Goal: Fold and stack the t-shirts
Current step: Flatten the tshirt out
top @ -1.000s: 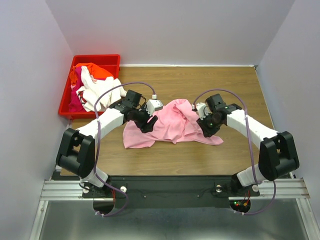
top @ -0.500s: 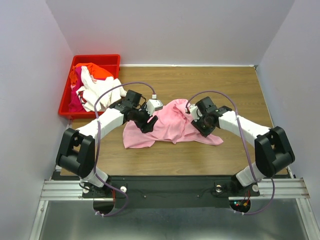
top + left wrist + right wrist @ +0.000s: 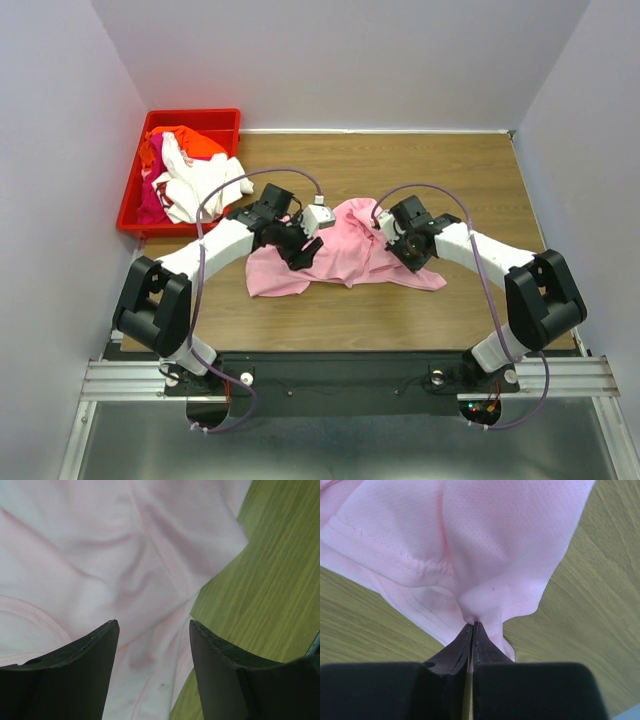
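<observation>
On the brown table (image 3: 480, 180) lies the pink t-shirt (image 3: 345, 250) (all crumpled). The right gripper (image 3: 473, 626) pinches its cloth tight; the left gripper (image 3: 152, 625) hangs open over it.

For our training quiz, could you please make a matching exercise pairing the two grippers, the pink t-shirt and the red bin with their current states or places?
Things:
1. left gripper
2. right gripper
3. pink t-shirt
4. red bin

States or places:
A. holds a heap of shirts
B. pinched shut on pink cloth
C. lies crumpled on the table
D. fingers open over pink cloth

Pairs: 1-D, 2-B, 3-C, 4-A
</observation>
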Robot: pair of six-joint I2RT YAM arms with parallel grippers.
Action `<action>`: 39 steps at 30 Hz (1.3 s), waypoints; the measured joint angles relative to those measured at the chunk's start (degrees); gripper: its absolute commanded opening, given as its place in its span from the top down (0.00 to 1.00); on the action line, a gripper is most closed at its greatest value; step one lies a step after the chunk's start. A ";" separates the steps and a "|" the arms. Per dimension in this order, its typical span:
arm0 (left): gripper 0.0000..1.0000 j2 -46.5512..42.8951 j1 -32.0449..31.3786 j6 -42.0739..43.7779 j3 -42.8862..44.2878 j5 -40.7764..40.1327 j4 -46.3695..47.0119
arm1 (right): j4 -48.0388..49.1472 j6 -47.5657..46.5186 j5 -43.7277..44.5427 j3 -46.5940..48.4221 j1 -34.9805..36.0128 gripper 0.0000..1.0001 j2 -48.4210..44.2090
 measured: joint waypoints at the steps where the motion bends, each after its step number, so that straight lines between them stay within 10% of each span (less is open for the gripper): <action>1: 0.38 -0.02 -0.98 0.42 -0.02 0.07 0.00 | 0.13 0.07 0.59 0.00 0.00 1.00 0.00; 22: 0.32 -5.05 -27.65 27.02 -7.72 -17.97 11.74 | 0.37 4.59 -2.64 3.39 -6.03 0.99 -1.55; 39: 0.33 3.85 -30.73 41.92 -10.56 -29.53 21.20 | -0.50 5.05 -7.87 3.52 -10.62 1.00 -1.29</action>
